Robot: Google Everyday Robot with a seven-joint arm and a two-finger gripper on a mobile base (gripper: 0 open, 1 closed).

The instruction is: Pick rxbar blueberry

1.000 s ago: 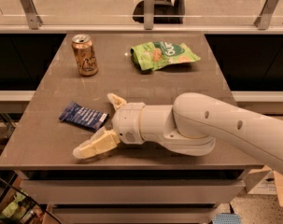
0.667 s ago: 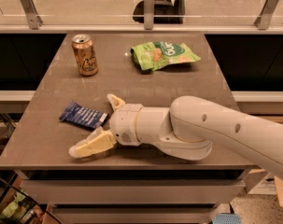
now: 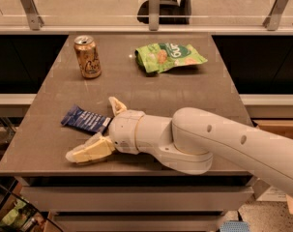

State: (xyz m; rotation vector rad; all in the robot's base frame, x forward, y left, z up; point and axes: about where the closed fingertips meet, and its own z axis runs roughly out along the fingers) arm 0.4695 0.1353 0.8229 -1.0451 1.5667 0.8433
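Lying flat on the tabletop (image 3: 199,98), the rxbar blueberry (image 3: 83,119) sits at the front-left, dark-blue wrapper angled with its right end lower. The arm (image 3: 223,139) comes in from the right, low over the front of the tabletop. The claw (image 3: 92,128) is released, its fingers spread wide. One fingertip (image 3: 115,104) is just past the bar's right end on the far side; the other finger (image 3: 88,151) is on the near side, close to the front edge. The bar's right end sits in the gap between them. Cannot tell if either finger touches the wrapper. A gold can (image 3: 87,57) stands upright at the back-left, well apart from the bar. A green snack bag (image 3: 169,57) lies at the back, right of the can.
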